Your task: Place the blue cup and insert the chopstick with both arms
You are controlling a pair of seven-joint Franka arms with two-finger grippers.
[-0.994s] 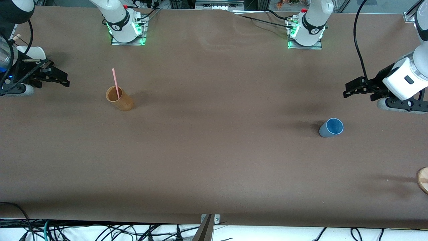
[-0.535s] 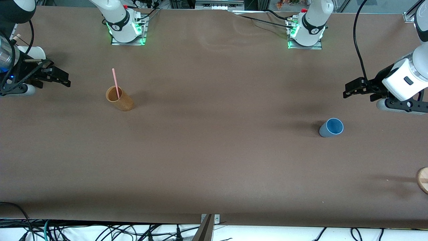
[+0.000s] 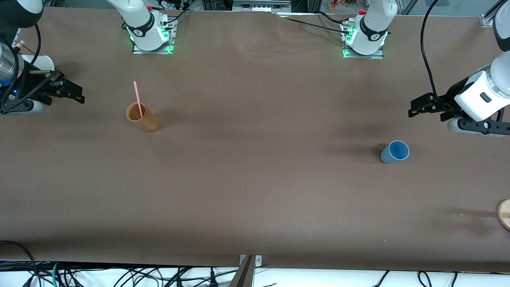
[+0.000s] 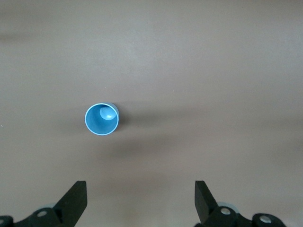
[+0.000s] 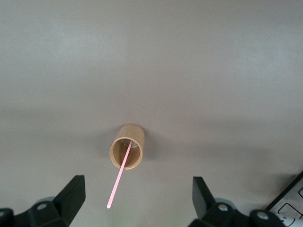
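The blue cup [image 3: 395, 152] stands upright and by itself on the brown bench [image 3: 255, 191], toward the left arm's end, its open mouth showing a brighter blue inside; in the left wrist view the same blue cup [image 4: 101, 118] sits on bare bench with nothing touching it. The chopstick [image 3: 138, 99], a thin pale-pink stick, leans inside the brown cup [image 3: 142, 117], its lower end in the cup and its upper part sticking out above the rim; the brown cup stands upright toward the right arm's end of the bench, well apart from the blue cup and farther from the front camera than it. The right wrist view shows the chopstick [image 5: 120, 174] slanting out of the mouth of the brown cup [image 5: 127, 145]. The left claw [image 3: 416, 107] hangs in the air over the bench at the left arm's end, near the blue cup but clear of it, fingers spread wide and holding nothing; from its wrist camera the two black fingertips [image 4: 75, 201] stand far apart with the cup lying between and ahead of them. The right claw [image 3: 75, 95] hangs over the right arm's end of the bench, apart from the brown cup, also spread wide and empty. The white shape near the right claw is part of the right arm. A round wooden piece [image 3: 504, 213] shows at the edge of the bench at the left arm's end, nearer to the front camera than the blue cup.
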